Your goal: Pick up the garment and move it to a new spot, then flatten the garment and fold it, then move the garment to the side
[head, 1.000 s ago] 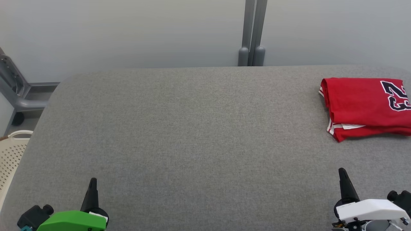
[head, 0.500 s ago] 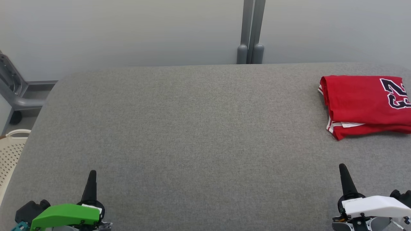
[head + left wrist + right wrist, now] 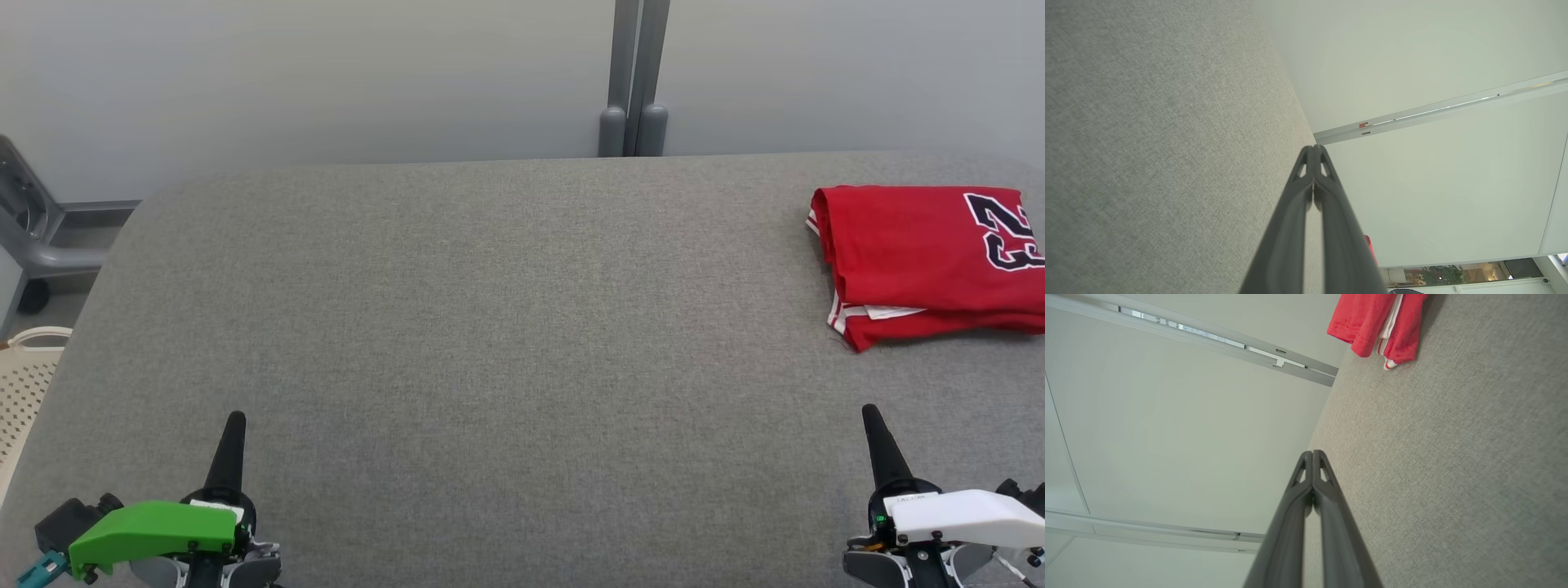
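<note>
A grey cloth-covered table (image 3: 490, 327) spreads across the head view beneath a pale wall (image 3: 326, 73), and a grey double post (image 3: 635, 73) rises behind the table's far edge.

The garment (image 3: 914, 253) is a red jersey with white trim and a dark number outlined in white. It lies folded into a compact stack at the far right of the table, on the robot's right side. Its right end runs past the picture's edge (so the number cannot be read whole). White-striped hems peek out at the stack's near left corner. In the right wrist view that red corner with its white trim lies on the grey cloth well ahead of the fingers, apart from them.

The right gripper (image 3: 870, 415) stands at the lower right, nearer the robot than the garment and well apart from it. Its two dark fingers are pressed together to a single point and grasp nothing, and a white cover (image 3: 963, 510) sits on its wrist. The left gripper (image 3: 235, 423) stands at the lower left under a green cover (image 3: 155, 531), likewise clenched and empty. Each wrist view shows its pair of fingers meeting tip to tip over the grey cloth.

Beyond the table's left edge are a cream perforated basket (image 3: 24, 384) and a grey metal frame (image 3: 41, 245).
</note>
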Robot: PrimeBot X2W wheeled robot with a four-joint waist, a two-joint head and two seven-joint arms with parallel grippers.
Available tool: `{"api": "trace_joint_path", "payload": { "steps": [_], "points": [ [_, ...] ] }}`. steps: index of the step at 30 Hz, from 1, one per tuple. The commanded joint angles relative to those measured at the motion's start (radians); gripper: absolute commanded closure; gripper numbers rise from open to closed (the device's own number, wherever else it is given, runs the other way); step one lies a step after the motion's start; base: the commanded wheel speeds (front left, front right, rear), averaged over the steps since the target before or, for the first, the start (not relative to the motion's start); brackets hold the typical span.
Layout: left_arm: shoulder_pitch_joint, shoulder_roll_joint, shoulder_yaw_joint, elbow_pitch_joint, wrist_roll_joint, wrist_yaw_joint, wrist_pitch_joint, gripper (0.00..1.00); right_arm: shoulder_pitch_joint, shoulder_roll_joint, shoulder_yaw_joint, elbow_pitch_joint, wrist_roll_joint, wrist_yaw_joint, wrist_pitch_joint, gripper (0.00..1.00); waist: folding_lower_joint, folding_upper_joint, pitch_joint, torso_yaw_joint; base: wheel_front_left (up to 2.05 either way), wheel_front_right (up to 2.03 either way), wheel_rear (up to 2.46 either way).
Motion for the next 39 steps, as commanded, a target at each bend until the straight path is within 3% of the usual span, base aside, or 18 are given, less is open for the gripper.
{"api": "trace_joint_path", "payload": {
  "steps": [1,39],
  "points": [
    [-0.026,0.002,0.006,-0.007,-0.023,-0.007,0.004,1.0,-0.013,-0.006,-0.003,-0.012,0.018,0.0,0.004,1.0,0.0,0.0,0.0,0.0,0.0,0.0,0.0],
    [-0.088,0.0,0.027,-0.008,-0.304,-0.008,0.097,1.0,-0.021,-0.008,-0.005,-0.06,0.327,0.0,0.06,1.0,0.0,0.0,0.026,-0.015,0.0,0.0,0.0]
  ]
}}
